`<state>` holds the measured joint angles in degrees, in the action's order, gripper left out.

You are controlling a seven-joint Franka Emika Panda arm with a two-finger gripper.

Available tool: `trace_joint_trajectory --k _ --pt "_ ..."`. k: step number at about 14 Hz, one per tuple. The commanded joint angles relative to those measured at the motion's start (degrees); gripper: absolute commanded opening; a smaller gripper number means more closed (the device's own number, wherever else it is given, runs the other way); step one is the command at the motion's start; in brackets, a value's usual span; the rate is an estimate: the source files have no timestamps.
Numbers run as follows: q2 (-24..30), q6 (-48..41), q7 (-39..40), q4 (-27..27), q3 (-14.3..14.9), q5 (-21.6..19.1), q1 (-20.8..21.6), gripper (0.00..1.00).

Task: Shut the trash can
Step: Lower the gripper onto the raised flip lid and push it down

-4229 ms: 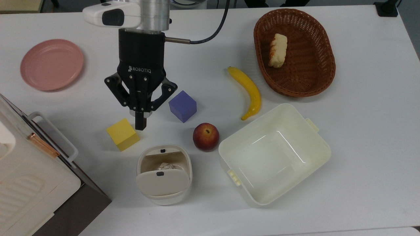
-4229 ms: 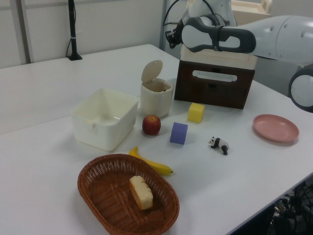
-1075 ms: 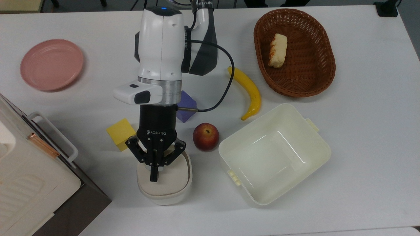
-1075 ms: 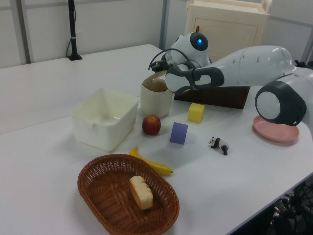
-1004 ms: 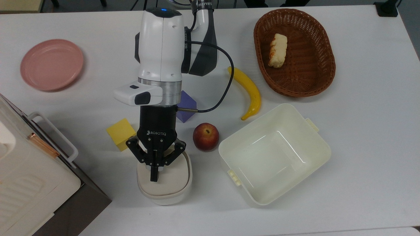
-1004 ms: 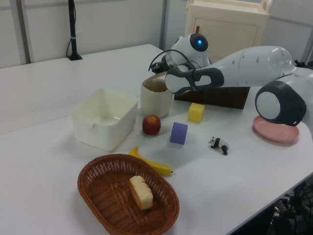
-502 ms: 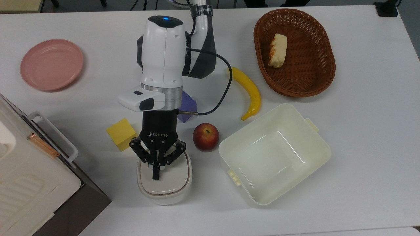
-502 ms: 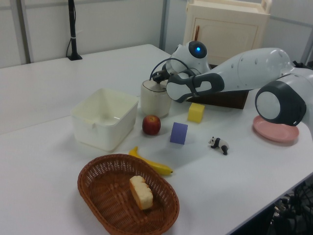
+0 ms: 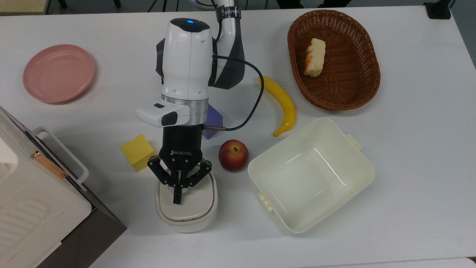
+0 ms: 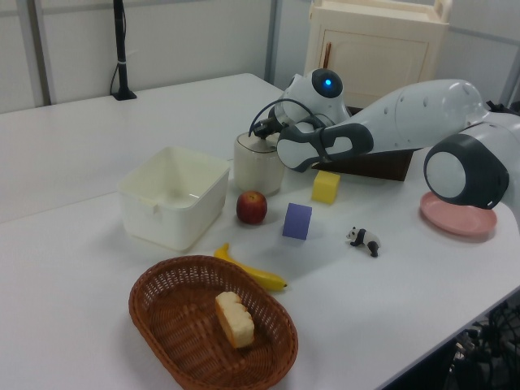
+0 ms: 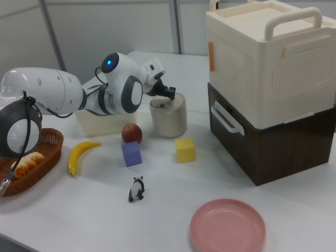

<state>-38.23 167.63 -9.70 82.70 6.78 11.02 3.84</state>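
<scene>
Trash can (image 9: 186, 206), cream-white and rounded-square, sits lid-down under the gripper (image 9: 177, 199), fingers pressed together.

Top view overhead; left, right views oblique, opposite sides; all share table (image 9: 409, 156).
</scene>
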Motion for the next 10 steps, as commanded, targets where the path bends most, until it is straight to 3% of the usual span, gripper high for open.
trace_joint_trajectory --k 1,10 --pt "1.1 -0.4 0.1 4.2 1.1 1.2 1.2 0.02" --pt "-0.2 -0.5 0.1 5.1 1.0 3.7 1.5 0.01"
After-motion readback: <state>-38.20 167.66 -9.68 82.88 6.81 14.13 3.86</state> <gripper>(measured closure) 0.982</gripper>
